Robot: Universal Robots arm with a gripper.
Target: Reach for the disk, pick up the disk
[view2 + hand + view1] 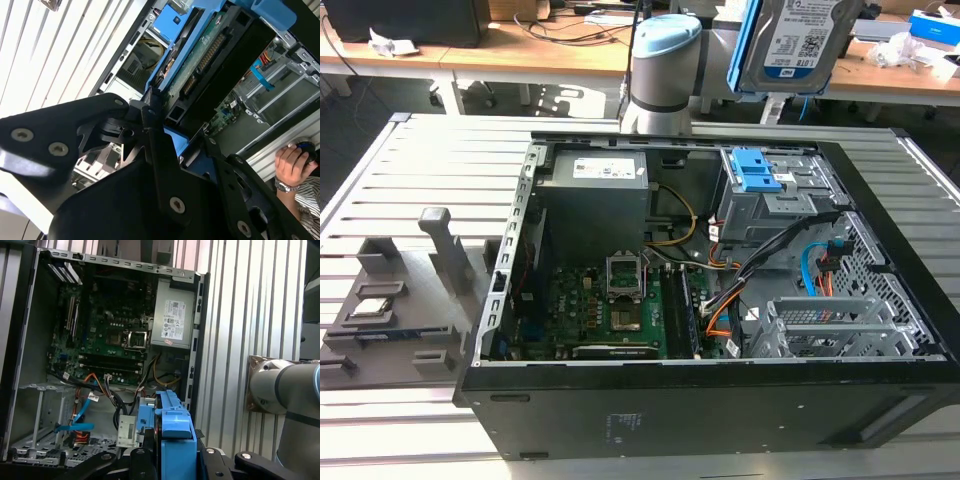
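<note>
While the disk (802,40) is hanging in the air clear of the open computer case (700,410), at about one o'clock from the case's middle in the exterior view, its long axis is standing nearly upright. In the second wrist view the gripper (176,131) is clamping the disk, jaws pressing on its blue side bracket (172,22), and the drive is running straight out from between them.

My pincer (172,125) is matt black, with shiny metal screw heads. The disk (798,40) has a silvery metal face, a paper label and a smooth blue plastic bracket (750,45). The case (700,410) is matt black outside, bare grey metal inside; the tabletop (440,160) is ribbed pale metal.
</note>
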